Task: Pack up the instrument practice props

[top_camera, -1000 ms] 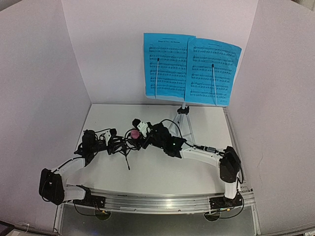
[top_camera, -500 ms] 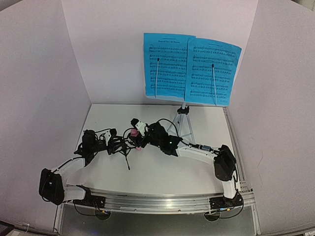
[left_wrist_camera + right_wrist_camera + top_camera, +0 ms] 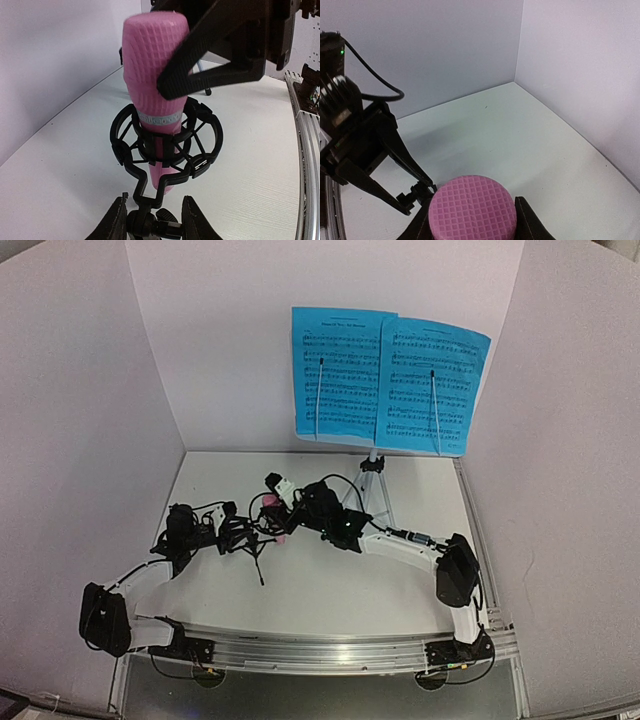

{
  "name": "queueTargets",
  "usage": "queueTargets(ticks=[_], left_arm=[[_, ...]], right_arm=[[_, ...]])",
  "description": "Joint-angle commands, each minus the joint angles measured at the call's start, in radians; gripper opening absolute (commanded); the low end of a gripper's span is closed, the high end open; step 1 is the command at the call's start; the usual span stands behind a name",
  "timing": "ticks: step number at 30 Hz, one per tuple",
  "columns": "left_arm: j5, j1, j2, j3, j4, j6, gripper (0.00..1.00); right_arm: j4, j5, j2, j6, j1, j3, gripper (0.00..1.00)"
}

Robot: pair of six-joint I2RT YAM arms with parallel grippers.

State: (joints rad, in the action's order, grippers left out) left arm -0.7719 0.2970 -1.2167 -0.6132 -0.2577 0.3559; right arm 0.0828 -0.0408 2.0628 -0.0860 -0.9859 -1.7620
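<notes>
Two blue sheet-music pages [image 3: 385, 380] sit up on the music stand [image 3: 372, 485], far right. Nearer and left of it, the left gripper [image 3: 152, 222] clamps the black mic stand [image 3: 167, 145] just below its ring mount. And the right gripper [image 3: 470, 220] pinches the head of the pink microphone [image 3: 152, 65], which stands upright in the ring mount.
</notes>
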Motion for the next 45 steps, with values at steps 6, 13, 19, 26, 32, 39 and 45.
queueTargets(ticks=[6,13,19,26,32,39,45], left_arm=[[0.056,-0.009,-0.012,-0.019,0.06,0.064,0.03],[0.068,-0.01,-0.014,-0.026,0.066,0.076,0.0],[0.071,-0.014,-0.024,-0.038,0.055,0.08,0.0],[0.109,-0.041,-0.041,-0.066,0.021,0.093,0.0],[0.141,-0.084,-0.082,-0.092,-0.024,0.102,0.0],[0.179,-0.121,-0.141,-0.119,-0.067,0.143,0.0],[0.195,-0.171,-0.179,-0.164,-0.024,0.154,0.0]], right_arm=[[0.044,0.033,-0.094,0.012,0.023,-0.117,0.16],[0.057,0.071,-0.208,0.029,0.025,-0.13,0.04],[0.073,0.041,-0.293,0.069,0.026,-0.096,0.0],[-0.099,0.041,-0.39,0.227,0.026,-0.098,0.0],[-0.477,0.112,-0.388,0.442,0.025,-0.125,0.0],[-0.569,0.221,-0.244,0.646,0.025,-0.079,0.0],[-0.572,0.303,-0.003,0.815,0.049,-0.207,0.0]])
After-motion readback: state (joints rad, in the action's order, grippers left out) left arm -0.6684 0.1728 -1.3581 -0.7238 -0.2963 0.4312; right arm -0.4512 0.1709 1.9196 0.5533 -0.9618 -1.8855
